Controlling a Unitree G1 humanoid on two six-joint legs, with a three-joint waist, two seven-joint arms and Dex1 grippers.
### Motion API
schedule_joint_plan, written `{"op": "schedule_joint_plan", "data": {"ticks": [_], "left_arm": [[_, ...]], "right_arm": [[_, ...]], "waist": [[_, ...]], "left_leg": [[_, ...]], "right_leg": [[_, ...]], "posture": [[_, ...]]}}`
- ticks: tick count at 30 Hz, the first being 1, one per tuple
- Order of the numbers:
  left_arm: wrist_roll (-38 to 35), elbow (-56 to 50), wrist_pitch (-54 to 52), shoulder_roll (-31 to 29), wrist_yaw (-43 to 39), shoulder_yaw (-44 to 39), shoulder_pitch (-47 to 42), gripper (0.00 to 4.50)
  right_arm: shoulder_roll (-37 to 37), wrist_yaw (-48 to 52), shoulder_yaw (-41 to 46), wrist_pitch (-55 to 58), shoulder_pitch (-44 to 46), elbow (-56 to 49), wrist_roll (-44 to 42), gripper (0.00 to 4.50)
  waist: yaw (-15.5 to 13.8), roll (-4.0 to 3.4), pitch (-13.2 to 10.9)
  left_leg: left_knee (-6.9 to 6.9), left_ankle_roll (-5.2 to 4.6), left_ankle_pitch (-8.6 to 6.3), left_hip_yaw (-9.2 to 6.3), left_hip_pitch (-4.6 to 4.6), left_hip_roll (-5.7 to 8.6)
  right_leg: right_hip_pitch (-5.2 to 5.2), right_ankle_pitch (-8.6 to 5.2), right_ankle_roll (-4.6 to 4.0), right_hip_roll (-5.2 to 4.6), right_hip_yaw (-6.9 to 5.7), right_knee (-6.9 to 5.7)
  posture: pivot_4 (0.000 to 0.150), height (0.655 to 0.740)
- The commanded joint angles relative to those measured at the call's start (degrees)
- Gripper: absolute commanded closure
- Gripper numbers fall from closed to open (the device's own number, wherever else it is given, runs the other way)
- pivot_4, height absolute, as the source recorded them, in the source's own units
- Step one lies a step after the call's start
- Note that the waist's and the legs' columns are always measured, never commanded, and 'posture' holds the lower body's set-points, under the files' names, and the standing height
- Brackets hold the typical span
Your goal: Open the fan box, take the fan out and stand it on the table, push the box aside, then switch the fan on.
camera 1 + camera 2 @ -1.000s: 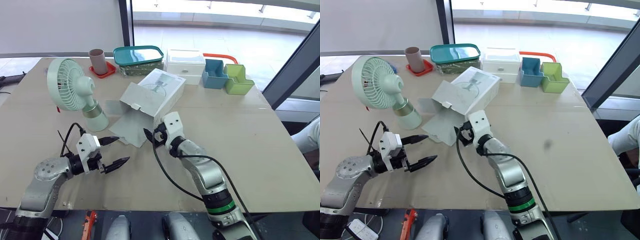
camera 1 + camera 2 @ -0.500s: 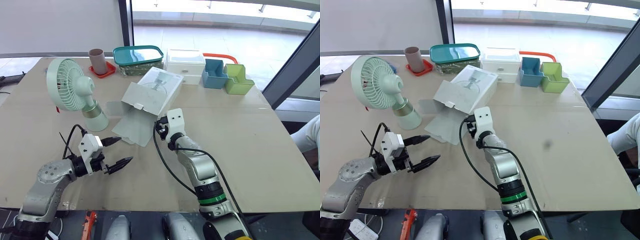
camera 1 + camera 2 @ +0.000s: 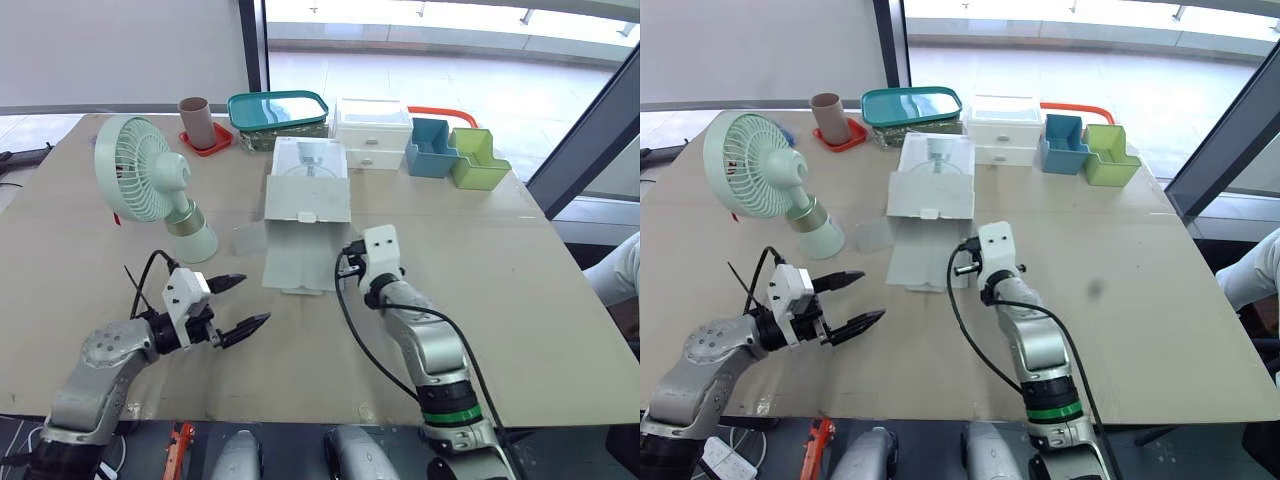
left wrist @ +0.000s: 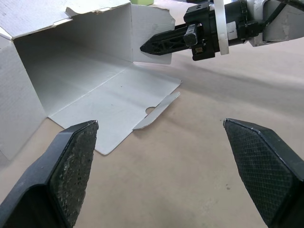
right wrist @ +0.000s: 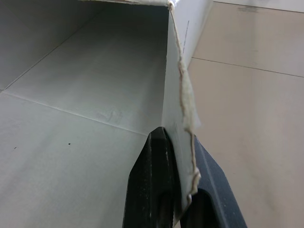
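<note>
Left eye view: fan [image 3: 142,182] stands beside the open box [image 3: 308,186]

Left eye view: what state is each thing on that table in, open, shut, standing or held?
fan: standing upright on the table; on or off, cannot tell.
fan box: open, front flap lying flat, inside looks empty.
right gripper: shut on a side flap of the fan box.
left gripper: open, holding nothing.
teal-lidded container: lid on.
white drawer unit: drawers shut.
cup: upright on a red coaster.
</note>
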State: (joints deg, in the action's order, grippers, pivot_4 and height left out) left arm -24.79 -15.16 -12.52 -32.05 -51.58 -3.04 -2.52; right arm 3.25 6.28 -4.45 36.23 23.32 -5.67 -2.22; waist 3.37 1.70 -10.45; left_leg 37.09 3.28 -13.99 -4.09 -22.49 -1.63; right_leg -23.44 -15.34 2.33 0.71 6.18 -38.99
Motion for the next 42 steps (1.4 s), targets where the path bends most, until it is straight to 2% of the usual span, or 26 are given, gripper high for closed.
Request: {"op": "schedule_joint_plan", "data": {"ticks": [1, 14, 18, 34, 36, 42], "left_arm": [[-0.47, -0.65, 0.04, 0.26, 0.4, -0.09, -1.31, 0.0], [-0.8, -0.6, -0.2, 0.43, 0.65, -0.18, -1.53, 0.0], [-0.85, -2.08, -0.59, 0.37, 1.15, -0.14, -0.4, 0.0], [-0.57, -2.24, -0.99, 1.37, 2.53, 0.7, -0.88, 0.0], [-0.55, -2.29, -0.99, 1.49, 2.6, 0.76, -0.87, 0.0], [-0.49, -2.07, -0.98, 1.63, 2.74, 0.79, -0.85, 0.0]], "right_arm": [[0.42, 1.16, 1.41, -0.4, -1.37, -4.08, -1.71, 4.39], [-1.85, 1.6, 0.4, -5.87, 1.52, 1.1, -2.01, 4.39], [-1.11, 0.86, -0.95, -10.06, 1.96, 3.63, 0.42, 3.47], [-3.72, -1.89, 0.13, -17.35, 5.35, 11.68, 1.89, 3.47], [-3.61, -2.24, 0.21, -17.83, 5.4, 12.09, 2.17, 4.4], [-3.62, -2.71, 0.62, -18.5, 5.12, 12.13, 2.31, 4.46]], "waist": [[0.0, 0.0, 0.0], [0.13, 0.0, 0.0], [0.13, 0.0, 0.0], [0.73, 0.0, 0.0], [0.85, 0.0, 0.0], [0.93, 0.0, 0.0]], "left_leg": [[-0.01, 0.0, 0.0, 0.0, 0.0, 0.0], [-0.08, 0.0, 0.0, 0.01, 0.02, -0.01], [-0.12, 0.0, 0.0, 0.01, 0.02, 0.0], [-0.24, 0.02, 0.01, 0.01, 0.05, 0.0], [-0.25, 0.02, 0.01, 0.01, 0.05, 0.0], [-0.27, 0.02, 0.01, 0.01, 0.06, -0.01]], "right_leg": [[0.0, 0.0, 0.0, 0.0, 0.0, 0.0], [-0.01, -0.03, -0.03, 0.0, 0.0, 0.0], [-0.02, -0.04, -0.03, -0.01, 0.01, 0.02], [-0.04, -0.04, -0.06, -0.02, 0.0, 0.02], [-0.04, -0.04, -0.06, -0.01, 0.01, 0.02], [-0.05, -0.04, -0.06, -0.01, 0.01, 0.02]], "posture": [[0.15, 0.74], [0.15, 0.74], [0.15, 0.74], [0.15, 0.74], [0.15, 0.74], [0.15, 0.74]]}}
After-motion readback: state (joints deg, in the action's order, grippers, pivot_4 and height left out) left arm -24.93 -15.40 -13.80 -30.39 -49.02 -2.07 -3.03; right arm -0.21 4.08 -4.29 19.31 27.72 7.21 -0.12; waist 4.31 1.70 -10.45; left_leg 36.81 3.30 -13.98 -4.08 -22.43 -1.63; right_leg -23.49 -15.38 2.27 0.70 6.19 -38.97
